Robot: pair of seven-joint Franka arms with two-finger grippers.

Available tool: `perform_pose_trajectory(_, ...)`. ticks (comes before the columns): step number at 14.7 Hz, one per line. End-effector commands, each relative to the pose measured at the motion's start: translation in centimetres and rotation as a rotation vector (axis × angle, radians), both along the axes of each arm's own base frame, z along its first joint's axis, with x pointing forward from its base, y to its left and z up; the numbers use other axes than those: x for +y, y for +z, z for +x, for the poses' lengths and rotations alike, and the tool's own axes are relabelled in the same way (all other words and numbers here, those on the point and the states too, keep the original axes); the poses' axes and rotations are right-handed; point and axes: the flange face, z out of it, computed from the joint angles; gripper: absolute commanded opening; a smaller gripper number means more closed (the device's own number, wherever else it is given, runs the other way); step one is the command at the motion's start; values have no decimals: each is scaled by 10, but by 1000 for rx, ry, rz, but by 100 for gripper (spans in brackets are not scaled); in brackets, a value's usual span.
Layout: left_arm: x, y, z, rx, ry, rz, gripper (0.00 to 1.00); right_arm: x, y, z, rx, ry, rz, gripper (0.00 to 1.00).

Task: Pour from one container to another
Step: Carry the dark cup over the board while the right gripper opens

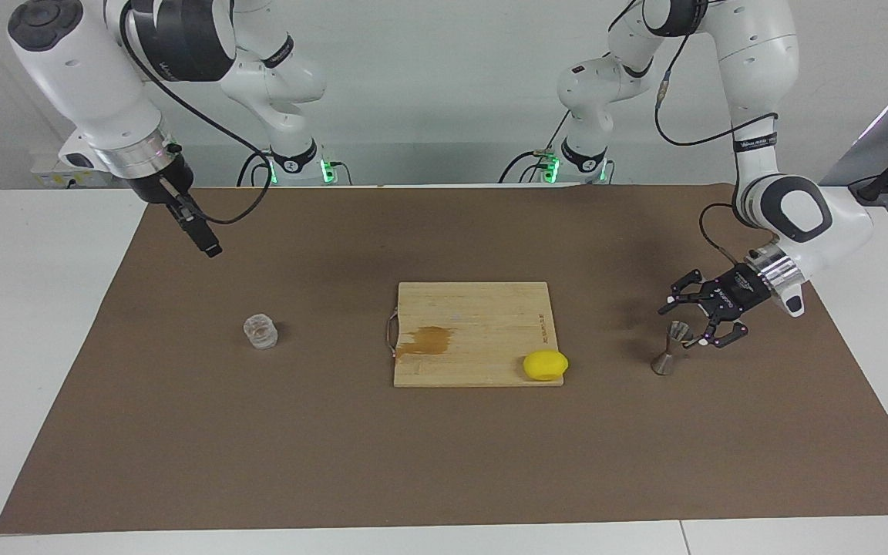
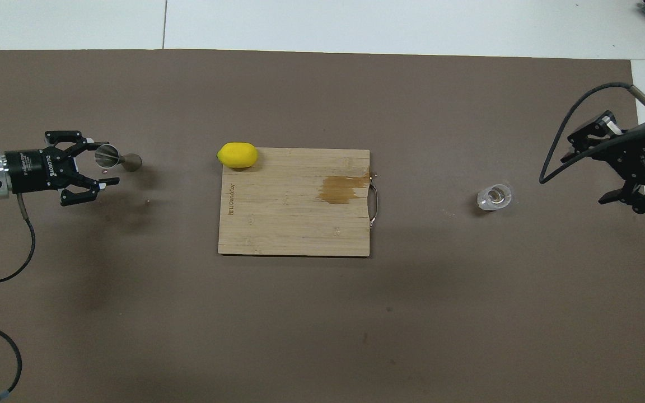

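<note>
We see a brown mat [image 1: 444, 462] covering most of a white table [image 1: 28, 347], with white strips of bare table showing at both ends and along the edge farthest from the robots.

At the middle of the mat lies a wooden cutting board [image 1: 475, 324] with a dark stain near its metal handle. A yellow lemon [image 1: 545, 364] rests at the board's corner farthest from the robots, toward the left arm's end, overhanging the edge slightly.

The glass tumbler [image 1: 260, 332] stands upright on the mat toward the right arm's end, well apart from the board, with open mat all around it. The right gripper [image 1: 213, 250] hangs in the air over the mat near its end on the right arm's side, well apart from the tumbler. In the overhead view the right gripper [image 2: 613, 159] shows its fingers spread wide, holding nothing.

The metal jigger [image 1: 671, 348] stands upright toward the left arm's end, well apart from the board. The left gripper [image 1: 692, 325] sits low just beside it, fingers open and empty; in the overhead view the left gripper [image 2: 94, 168] has one fingertip close to the jigger [image 2: 116, 159], and we cannot tell whether it touches.

The broad stretch of mat farther from the robots than the board lies open.
</note>
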Motion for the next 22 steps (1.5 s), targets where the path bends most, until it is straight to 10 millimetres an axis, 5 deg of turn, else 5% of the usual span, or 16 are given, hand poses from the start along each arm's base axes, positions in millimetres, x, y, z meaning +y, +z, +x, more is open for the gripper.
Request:
perform_pose_trajectory(1,-1,1,-8,-18,23,8,53,5,4,-4,-12,-106,25,98)
perform_pose_trajectory(2,-1,1,-8,-17,24,8,23,3,4,-4,-10,-125,25,100)
perform_pose_trajectory(5,0,2,-7,-19,25,5,1,-9,-4,-10,21,-237,102,100)
perform_pose_trajectory(9,-8,10,-5,-7,-5,-38,0,-25,-27,-14,35,-296,153,100)
perform_pose_trajectory(12,-22,34,1,5,-45,-85,0,-36,-57,-17,62,-349,226,100)
perform_pose_trajectory(16,-90,85,-2,42,-72,-94,0,-40,-84,-38,102,-440,249,100)
perform_pose_trajectory(18,-134,103,-4,61,-87,-112,0,-43,-91,-33,78,-456,251,100)
perform_pose_trajectory(22,-227,116,-5,86,-20,-130,0,-61,-129,-20,118,-490,297,100)
